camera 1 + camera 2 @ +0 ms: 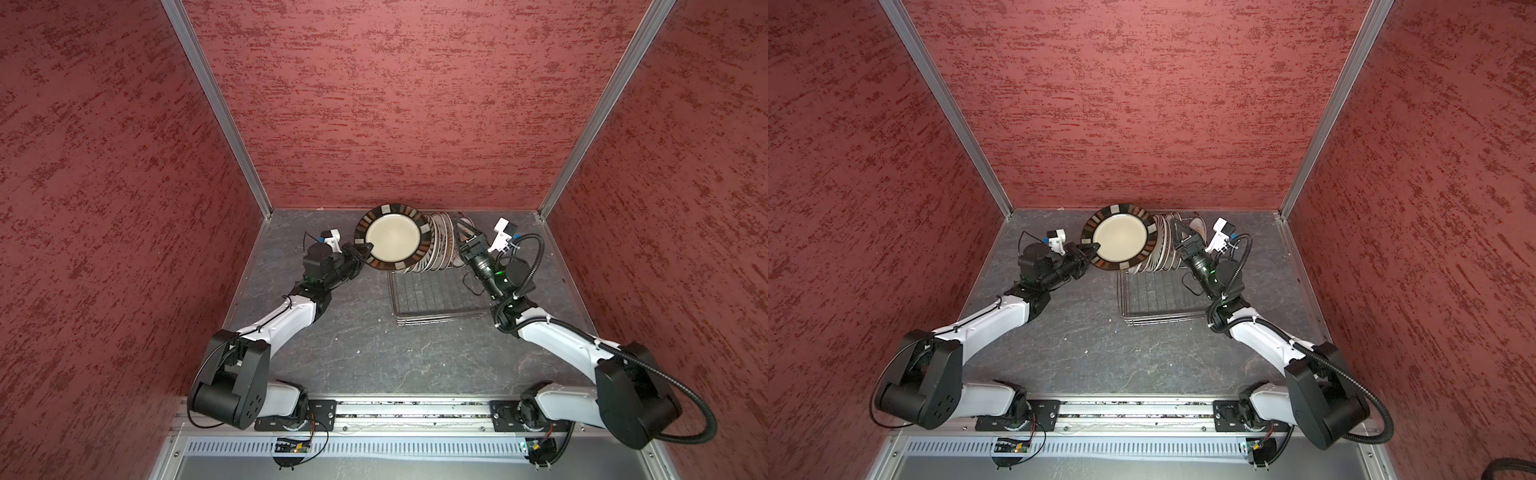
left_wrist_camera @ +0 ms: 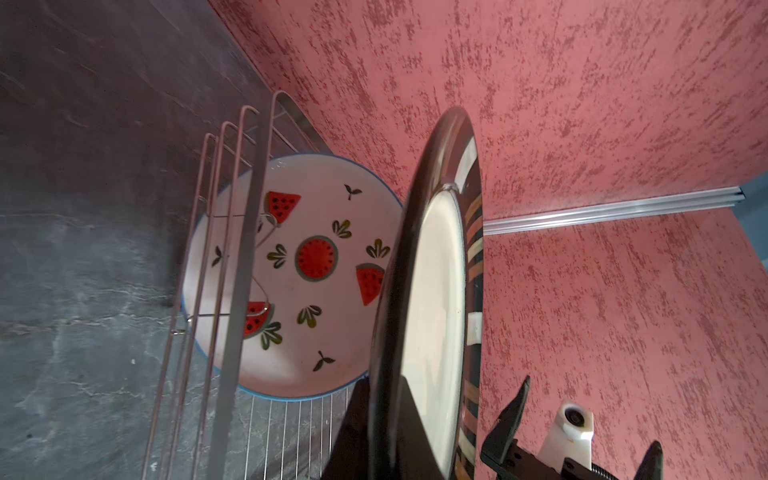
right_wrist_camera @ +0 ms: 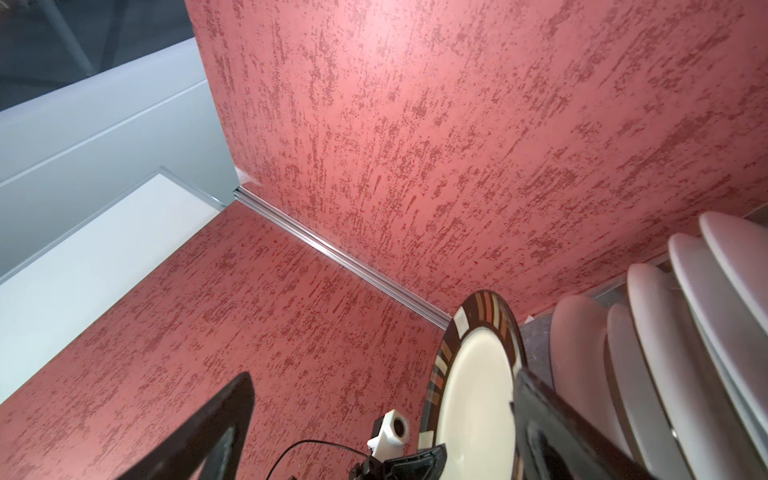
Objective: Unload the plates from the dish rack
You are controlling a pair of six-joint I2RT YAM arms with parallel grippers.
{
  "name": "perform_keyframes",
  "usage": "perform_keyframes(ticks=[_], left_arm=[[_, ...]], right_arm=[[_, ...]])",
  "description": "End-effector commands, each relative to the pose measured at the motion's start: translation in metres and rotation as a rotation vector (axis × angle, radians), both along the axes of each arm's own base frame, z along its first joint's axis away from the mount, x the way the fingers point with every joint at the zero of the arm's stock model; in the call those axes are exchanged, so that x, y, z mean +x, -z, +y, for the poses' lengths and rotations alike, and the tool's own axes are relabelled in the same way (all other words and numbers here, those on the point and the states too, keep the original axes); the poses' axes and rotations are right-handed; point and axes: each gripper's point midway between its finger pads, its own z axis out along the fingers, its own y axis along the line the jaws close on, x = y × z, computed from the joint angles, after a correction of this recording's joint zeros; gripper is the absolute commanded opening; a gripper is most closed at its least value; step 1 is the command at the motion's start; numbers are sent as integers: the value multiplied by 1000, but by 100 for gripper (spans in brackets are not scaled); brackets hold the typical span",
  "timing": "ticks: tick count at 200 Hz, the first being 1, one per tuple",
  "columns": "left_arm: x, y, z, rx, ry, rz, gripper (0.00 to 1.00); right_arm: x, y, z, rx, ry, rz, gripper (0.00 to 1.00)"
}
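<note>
Left hand (image 1: 366, 252) is pinching dark-rimmed plate (image 1: 392, 237) at 1 rim spot, right hand (image 1: 466, 231) is gaping empty: it's risking pivoting into racked plates (image 1: 441, 245).

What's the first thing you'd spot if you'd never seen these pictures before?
A big plate with a dark striped rim, pinched at its edge by the left gripper, near the back wall. Beside it a row of white plates stands in the wire dish rack, and the left wrist view shows a watermelon plate in the rack.
</note>
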Motion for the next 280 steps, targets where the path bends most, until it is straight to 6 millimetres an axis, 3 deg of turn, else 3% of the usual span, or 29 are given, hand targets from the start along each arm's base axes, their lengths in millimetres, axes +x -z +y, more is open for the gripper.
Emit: perform_keyframes(ticks=[1,16,61,105,112,154,204,223,237,280], left_arm=[[-8,-72,12,-102,-9,-212,0],[-7,-70,28,-109,-52,-203,0],[-15,-54,63,-85,-199,-152,0],[-22,-40,100,-32,-333,-97,0],[-23,-36,108,-25,-358,-85,0],[-25,-10,148,-32,-498,-21,0],[-20,20,170,-26,-589,35,0],[-23,28,173,-2,-634,39,0],[-25,32,177,42,-668,55,0],[-21,38,192,-9,-702,14,0]], right_arm=[[-33,-37,9,-15,-79,-250,91],[-31,-39,20,-62,-117,-242,99],[-17,-36,66,-242,-171,-205,99],[-11,-26,137,-547,-231,-176,99],[-7,-13,151,-596,-245,-158,99],[-17,5,206,-741,-356,-226,99],[-12,50,261,-858,-508,-228,99],[-8,77,282,-956,-535,-230,99],[-3,98,294,-1018,-560,-200,99],[21,138,310,-1081,-526,-154,98]])
